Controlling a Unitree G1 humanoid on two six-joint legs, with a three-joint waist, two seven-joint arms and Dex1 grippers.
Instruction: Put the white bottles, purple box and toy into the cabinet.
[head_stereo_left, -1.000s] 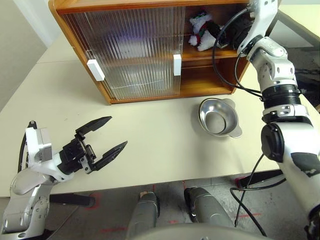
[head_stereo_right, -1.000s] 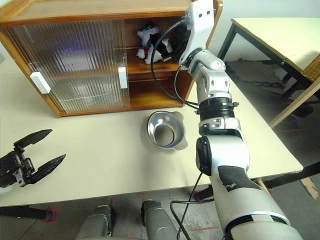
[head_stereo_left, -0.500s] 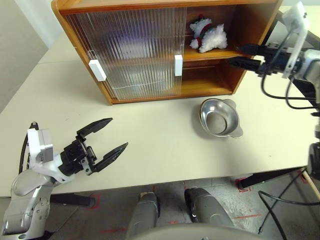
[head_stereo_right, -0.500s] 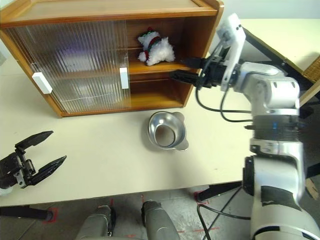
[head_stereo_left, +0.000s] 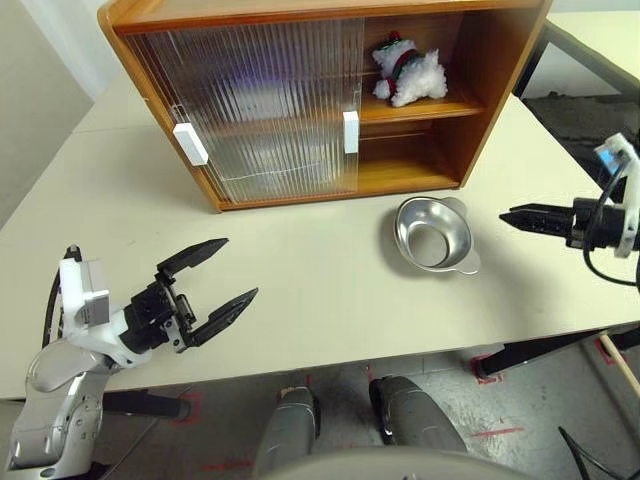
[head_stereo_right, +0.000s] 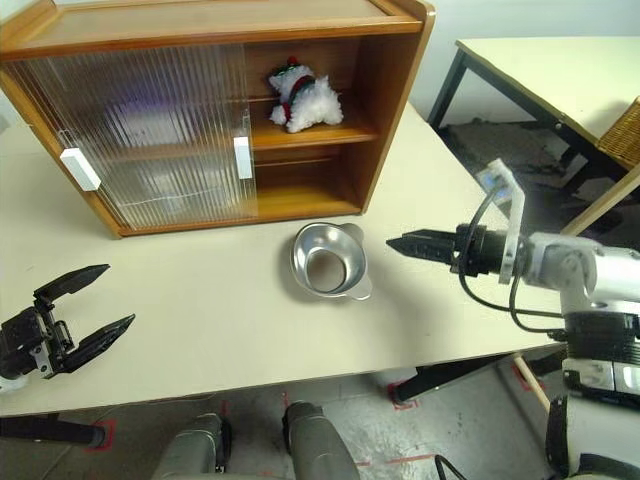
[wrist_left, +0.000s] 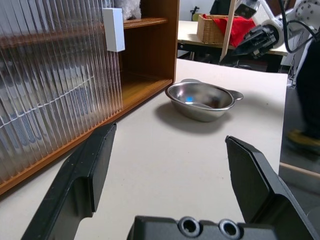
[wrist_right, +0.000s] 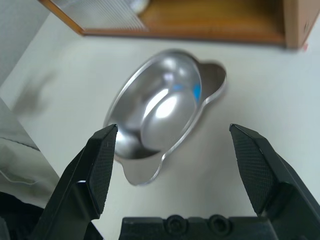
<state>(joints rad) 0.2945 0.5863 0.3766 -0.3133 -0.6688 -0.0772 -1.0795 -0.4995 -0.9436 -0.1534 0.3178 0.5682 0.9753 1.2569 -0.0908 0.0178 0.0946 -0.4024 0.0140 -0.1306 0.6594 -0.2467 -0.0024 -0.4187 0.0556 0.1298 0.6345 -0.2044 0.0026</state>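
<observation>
Nearest, low at the desk's front edge on the robot's left, the left hand hovers over the bare cream desk. Its two black fingers are spread wide with nothing between them, pointing across the desk toward the cabinet's open side. On the right, the right hand reaches in from beyond the desk's right edge, held slanting down well above the surface, fingertips aimed at the steel bowl. From the head it shows edge-on, so its spread is hard to judge there. The right wrist view makes it plain: both fingers stand far apart, released and empty, framing the bowl, which lies just ahead and untouched.

The left wrist view looks between its own spread fingers along the desk to the bowl, the ribbed door and its white handle. It also catches the right hand in the distance and, beyond the desk, a basket with red cloth.

Farthest back stands the cabinet, its ribbed sliding doors covering the left part and the right part open. The toy lies on the inner shelf in that open part, well apart from both hands, above and beyond the bowl.
</observation>
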